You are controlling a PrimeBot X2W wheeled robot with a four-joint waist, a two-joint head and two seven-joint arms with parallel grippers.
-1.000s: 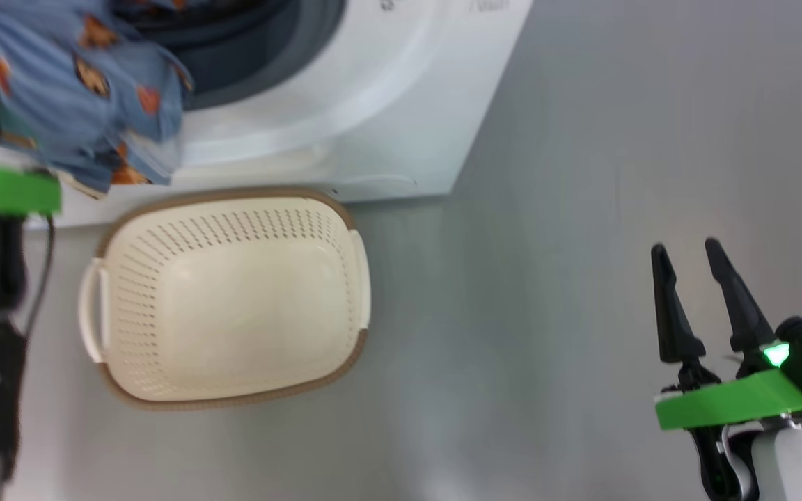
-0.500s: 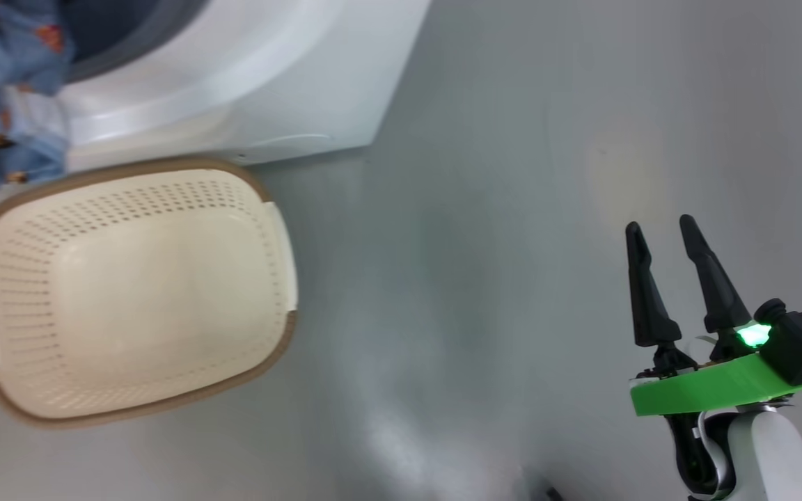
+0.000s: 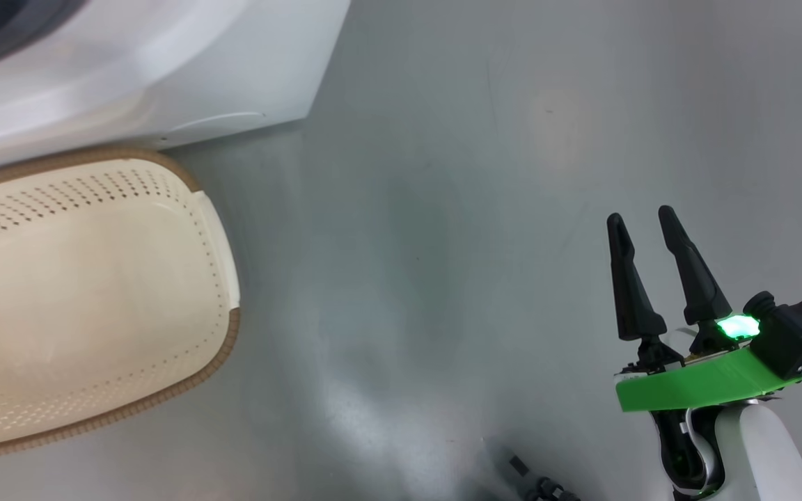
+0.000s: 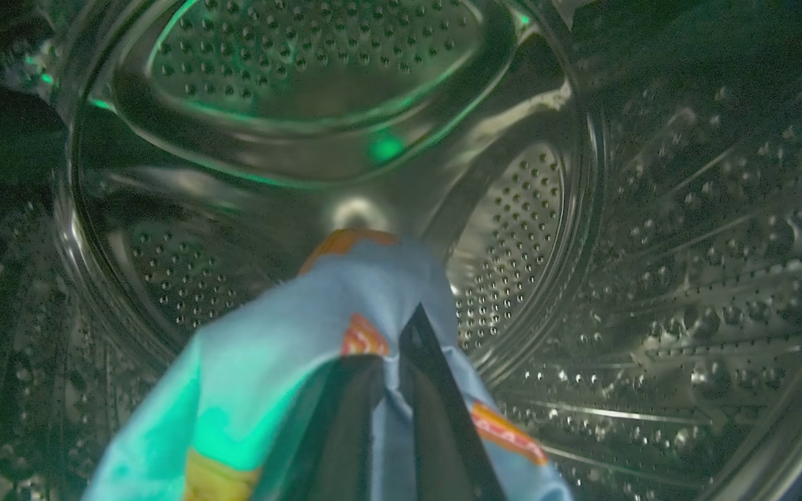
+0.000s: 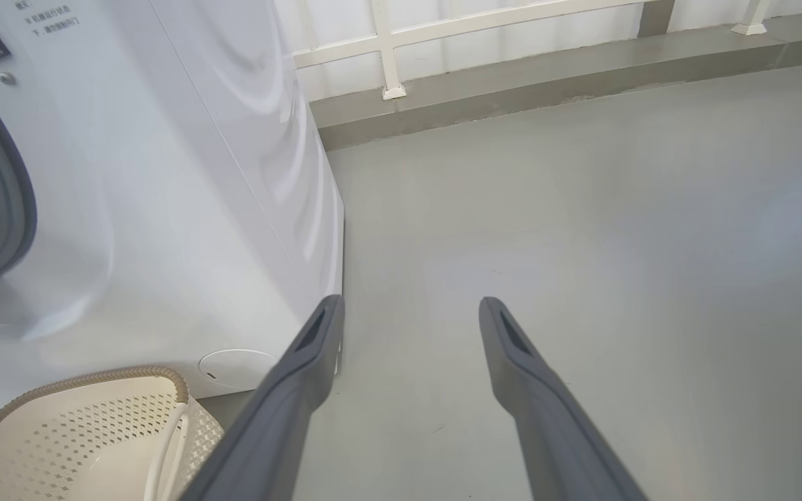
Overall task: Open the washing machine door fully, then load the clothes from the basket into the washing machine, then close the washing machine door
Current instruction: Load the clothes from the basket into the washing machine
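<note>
The grey floor (image 3: 443, 209) is wide and bare on the robot's right side, so there is lots of open room there. The right gripper (image 3: 640, 216) hangs over that floor with its two dark fingers spread wide apart, well away from everything. In the right wrist view the floor runs back to a low grey step (image 5: 512, 87) with a white rail (image 5: 387, 49) on it. The washing machine (image 3: 164, 83) is big and white, and its front corner sticks out near the basket (image 3: 223, 348). The basket sits on the floor right in front of the machine, very close, and I cannot tell if they touch. A small round cap (image 5: 237, 365) is low on the machine's front, just beside the basket's rim. The clothes (image 4: 289, 327) are light blue with orange patches and look soft. They are inside the machine, held up in the shiny drum (image 4: 617, 278). The left gripper (image 4: 390, 341) is squeezed narrow on them, with blue cloth pinched between its two fingers. A little bit of blue cloth also shows at the grey ring (image 5: 18, 202) of the machine's mouth. The drum is round steel with many small holes, and green light shines on its back wall. The basket is cream with rows of little holes and a brown rim, and its smooth bare bottom shows.
</note>
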